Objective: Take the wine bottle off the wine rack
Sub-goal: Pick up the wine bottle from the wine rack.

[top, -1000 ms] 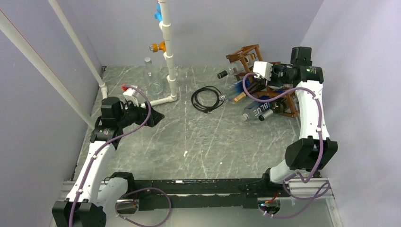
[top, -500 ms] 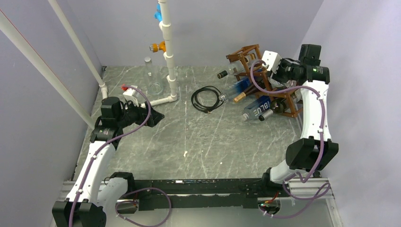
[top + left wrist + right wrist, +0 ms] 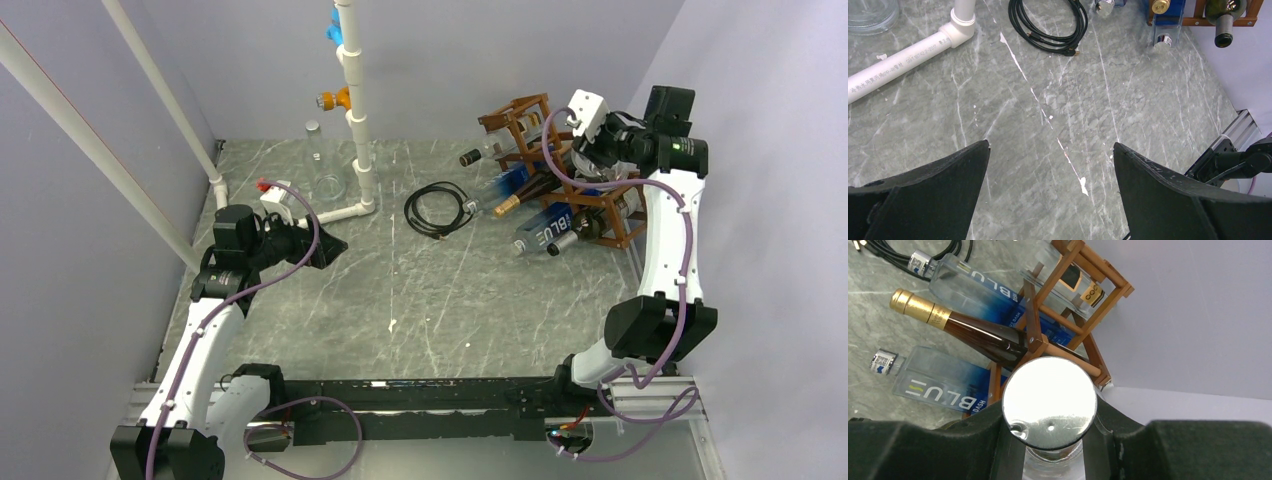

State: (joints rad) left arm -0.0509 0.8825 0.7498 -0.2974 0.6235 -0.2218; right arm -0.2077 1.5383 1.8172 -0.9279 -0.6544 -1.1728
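Left arm: your left arm rises from its base and leans forward, with the forearm bent in toward the middle.
Left gripper: your left gripper sits low and points forward and down. Its fingers are spread wide with nothing between them.
Right arm: your right arm has its elbow low, its forearm nearly upright, and its wrist turned left at the top.
Right gripper: your right gripper is held high, with its fingers clamped on a clear bottle just under the cap.
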